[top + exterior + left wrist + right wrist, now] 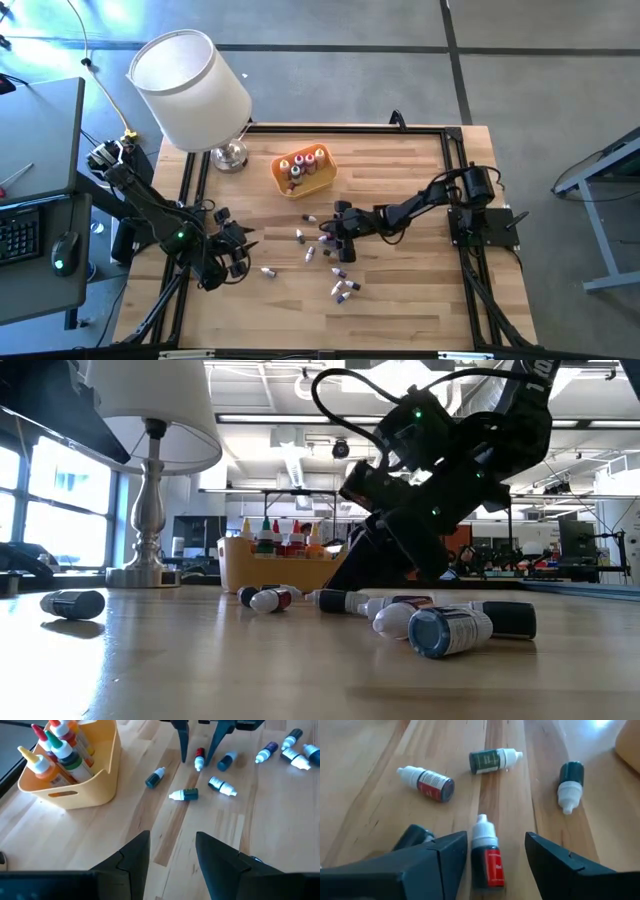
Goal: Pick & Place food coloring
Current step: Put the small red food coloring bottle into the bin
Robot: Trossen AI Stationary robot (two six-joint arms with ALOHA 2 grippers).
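the right end effector (495, 857) hangs low over the middle of the counter (400, 300) with its two fingers spread wide and holding nothing. a red-labelled bottle (486, 856) with a white cap lies flat on the wood between those fingers, untouched as far as i can tell. to grip it well, i judge the fingers should drop a little lower so they meet the bottle's body rather than its narrow cap, stay centred on it, and close gently, since a round bottle lying on its side may roll or squirt out. three more loose bottles lie just beyond it: a dark green one (492, 760), a white one with a red label (427, 782), and a dark-bodied one with a white cap (569, 785). others are scattered toward the front edge of the counter (343, 290).

the left end effector (172, 857) waits near the left edge, fingers partly apart and empty.

an orange tray (312, 180) sits near the back edge, beside a lamp (195, 90). it holds several dropper bottles (57, 752) standing upright, with red, green, orange and yellow tips. there seems to be room in it for more.
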